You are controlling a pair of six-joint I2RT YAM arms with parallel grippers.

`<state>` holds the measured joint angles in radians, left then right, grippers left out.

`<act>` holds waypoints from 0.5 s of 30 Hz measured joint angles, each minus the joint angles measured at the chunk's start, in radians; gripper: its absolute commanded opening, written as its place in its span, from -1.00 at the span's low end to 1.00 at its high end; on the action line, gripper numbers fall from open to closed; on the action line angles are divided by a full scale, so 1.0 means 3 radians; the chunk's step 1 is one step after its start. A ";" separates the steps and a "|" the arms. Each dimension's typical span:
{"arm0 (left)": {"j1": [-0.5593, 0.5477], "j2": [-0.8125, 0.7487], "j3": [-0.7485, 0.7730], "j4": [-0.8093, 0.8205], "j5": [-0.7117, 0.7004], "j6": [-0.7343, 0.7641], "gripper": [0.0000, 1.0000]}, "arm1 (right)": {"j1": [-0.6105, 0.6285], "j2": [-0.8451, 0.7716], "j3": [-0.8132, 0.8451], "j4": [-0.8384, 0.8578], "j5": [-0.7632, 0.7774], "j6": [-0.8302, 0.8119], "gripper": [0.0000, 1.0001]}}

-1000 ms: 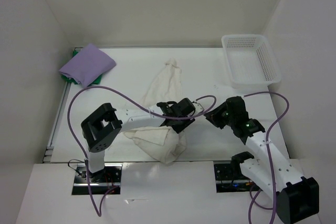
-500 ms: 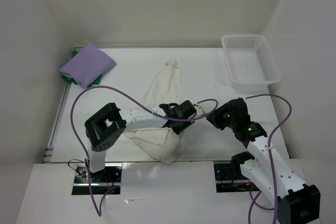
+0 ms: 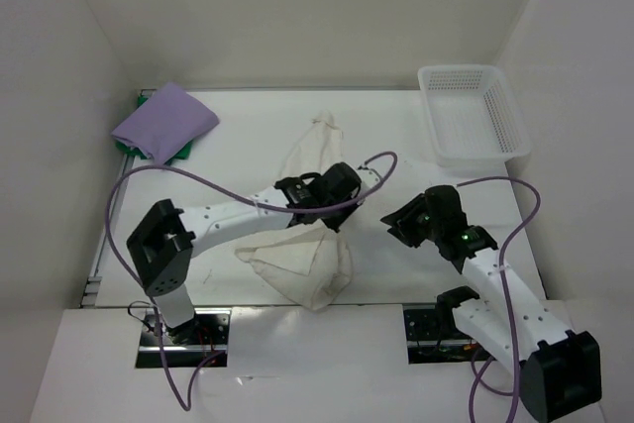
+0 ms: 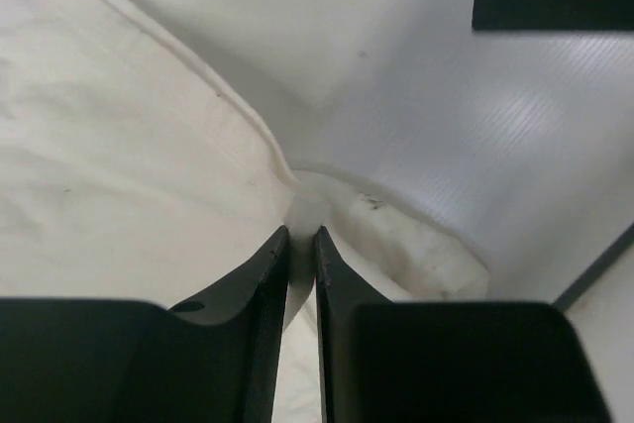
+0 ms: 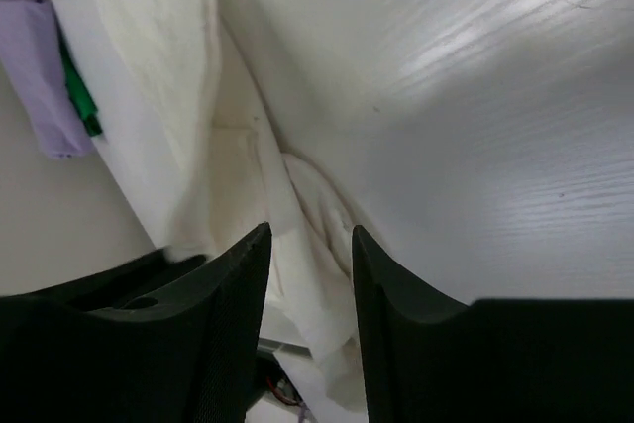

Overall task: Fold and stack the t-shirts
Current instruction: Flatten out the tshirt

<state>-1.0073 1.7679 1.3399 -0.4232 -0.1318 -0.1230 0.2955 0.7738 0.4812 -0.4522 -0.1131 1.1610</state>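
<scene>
White tabletop (image 3: 416,136) carries the crumpled cream-white cloth t-shirt (image 3: 297,263) at its middle, well apart from the folded lavender-purple t-shirt (image 3: 163,124) in the far left corner. The left gripper (image 4: 300,235) pinches a cream fold; the right gripper (image 5: 310,235) hovers spread beside the cloth. It should grip an opposite edge, then both pull flat.

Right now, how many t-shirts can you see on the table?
3. The lavender shirt lies folded at the far left corner, atop the green shirt, which barely peeks out. The cream shirt sprawls mid-table, pinched by the left gripper. No others show.
</scene>
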 measured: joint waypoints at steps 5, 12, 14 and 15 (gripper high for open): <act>0.0435 -0.0484 0.0027 -0.0011 0.0182 -0.0163 -0.71 | 0.0060 0.0441 -0.0024 0.0116 -0.0205 -0.0139 -0.13; 0.1530 -0.1076 -0.0221 0.0088 0.0462 -0.0525 -0.86 | 0.0750 0.1324 0.0220 0.0264 -0.0375 -0.0320 -0.13; 0.1809 -0.1237 -0.0385 0.0092 0.0539 -0.0624 -0.92 | 0.0905 0.1523 0.0373 0.0340 -0.0387 -0.0350 -0.13; 0.1925 -0.1302 -0.0460 0.0090 0.0571 -0.0665 -0.92 | 0.0955 0.1592 0.0448 0.0380 -0.0393 -0.0366 -0.17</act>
<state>-0.4297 1.3773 1.2018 -0.3962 0.0395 -0.3225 0.5819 1.2514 0.6155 -0.3382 -0.2310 1.0512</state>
